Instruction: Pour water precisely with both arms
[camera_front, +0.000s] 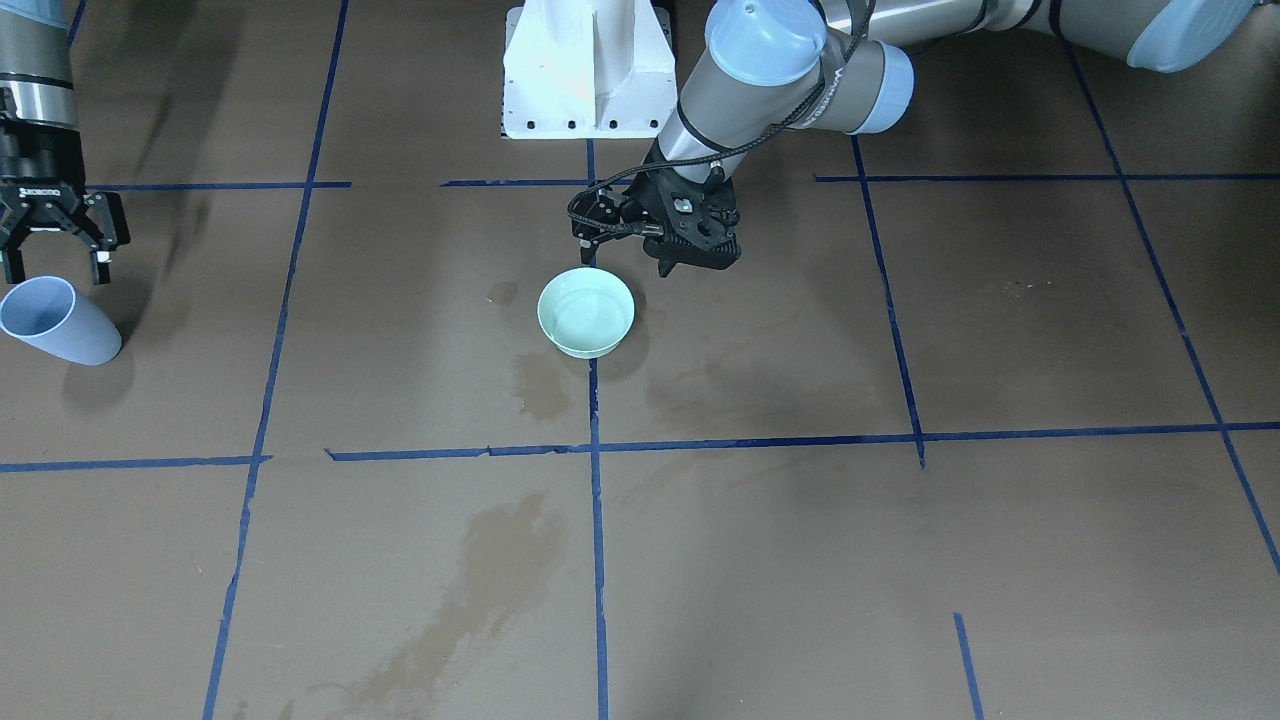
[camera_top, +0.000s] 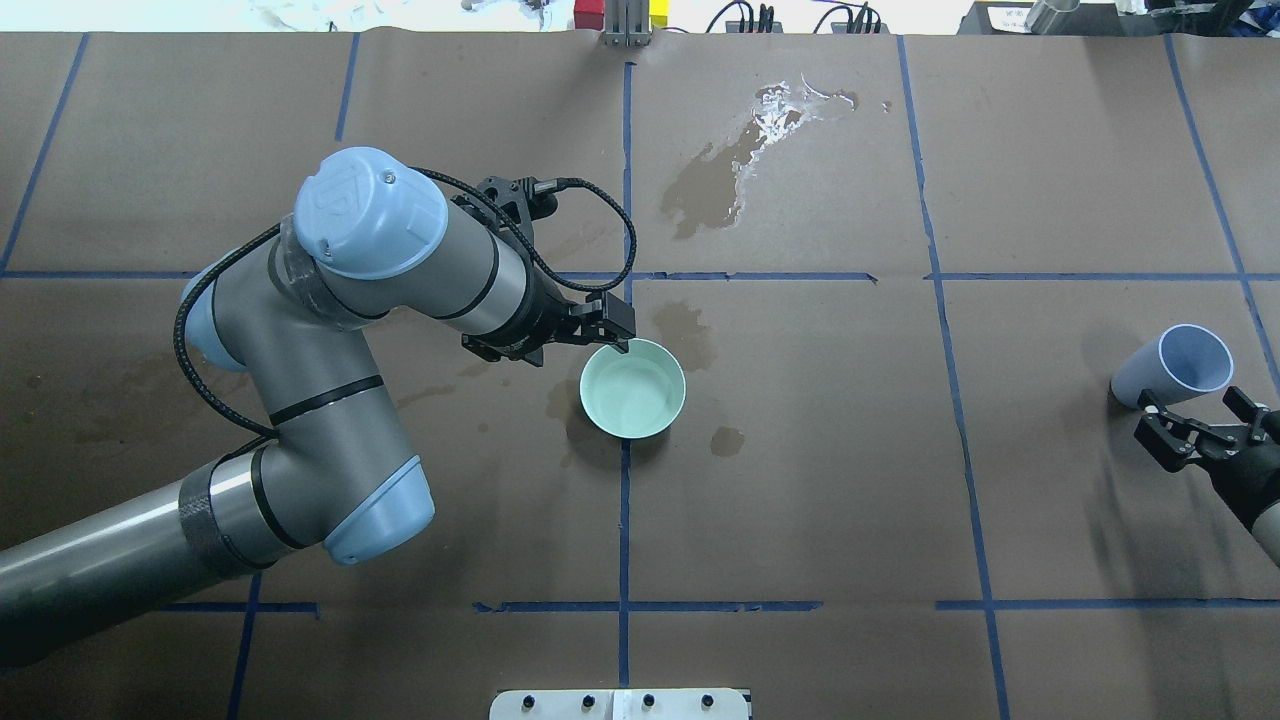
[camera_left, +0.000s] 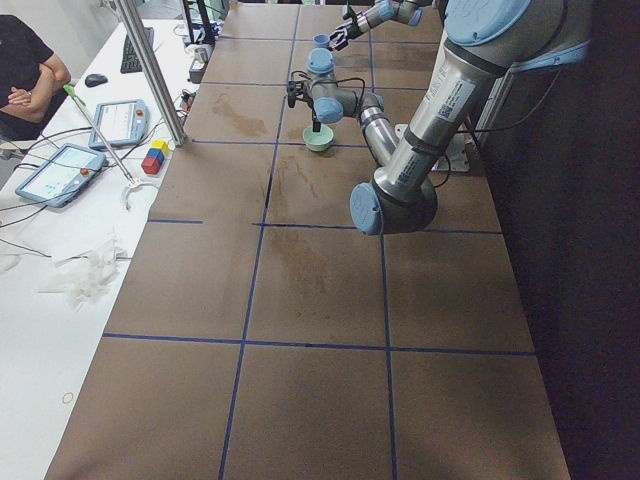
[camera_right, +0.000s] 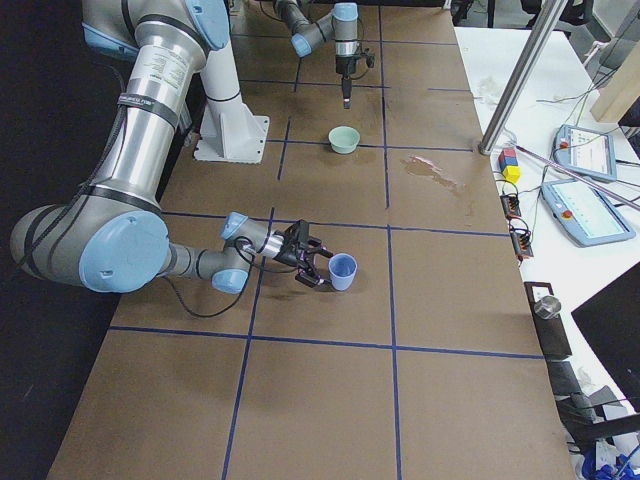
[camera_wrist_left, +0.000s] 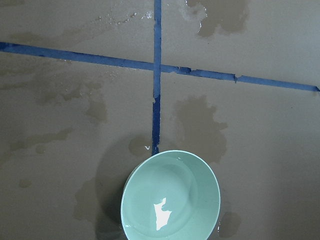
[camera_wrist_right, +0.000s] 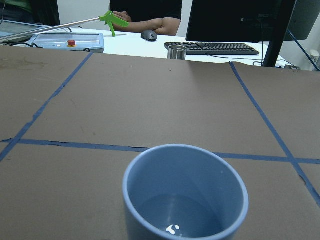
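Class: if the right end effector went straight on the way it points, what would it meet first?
Probably the blue cup, directly ahead of the right end effector; the gap between them is unclear.

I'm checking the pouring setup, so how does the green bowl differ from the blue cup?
Shape: the bowl is low and wide; the cup is taller and narrower.
Fill: the bowl holds a shallow pool of water; the cup shows only a glint at its bottom.
Place: the bowl sits mid-table near the left gripper; the cup stands at the table's end before the open right gripper.
Both are upright and open-topped.
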